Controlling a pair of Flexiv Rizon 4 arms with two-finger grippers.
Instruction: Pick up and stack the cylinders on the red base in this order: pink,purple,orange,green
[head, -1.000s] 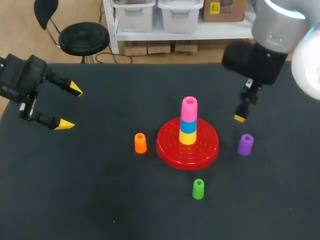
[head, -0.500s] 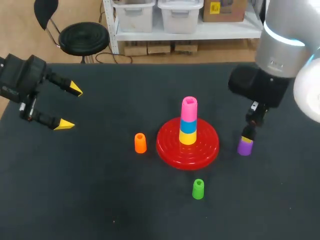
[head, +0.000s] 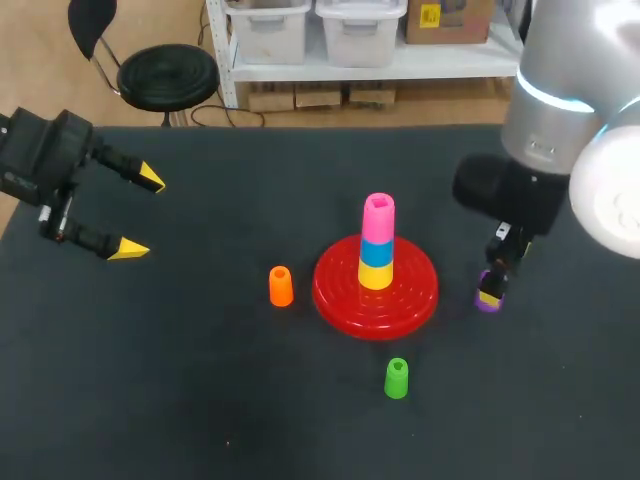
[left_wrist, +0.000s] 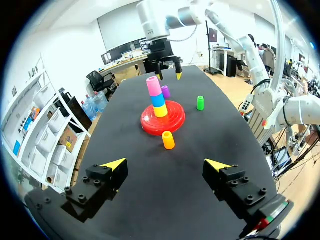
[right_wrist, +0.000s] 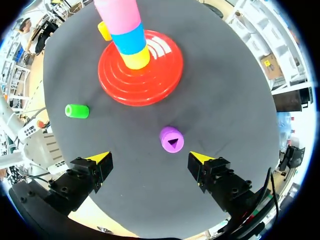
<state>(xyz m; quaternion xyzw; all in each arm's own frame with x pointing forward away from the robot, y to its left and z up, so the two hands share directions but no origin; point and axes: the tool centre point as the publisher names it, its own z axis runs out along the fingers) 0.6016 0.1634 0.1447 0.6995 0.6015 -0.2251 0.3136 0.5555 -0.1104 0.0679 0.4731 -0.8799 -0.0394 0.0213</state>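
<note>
The right tool is spread wide and grips nothing; the one purple cylinder stands upright on the desk just ahead of it, in line with the gap between its fingers and touched by neither; the left tool is also wide and holds nothing, well apart from the rest; there is one red base, carrying a stack of three: yellow cylinder, blue cylinder, pink cylinder on top; one orange cylinder stands beside the base; one green cylinder stands near it.
</note>
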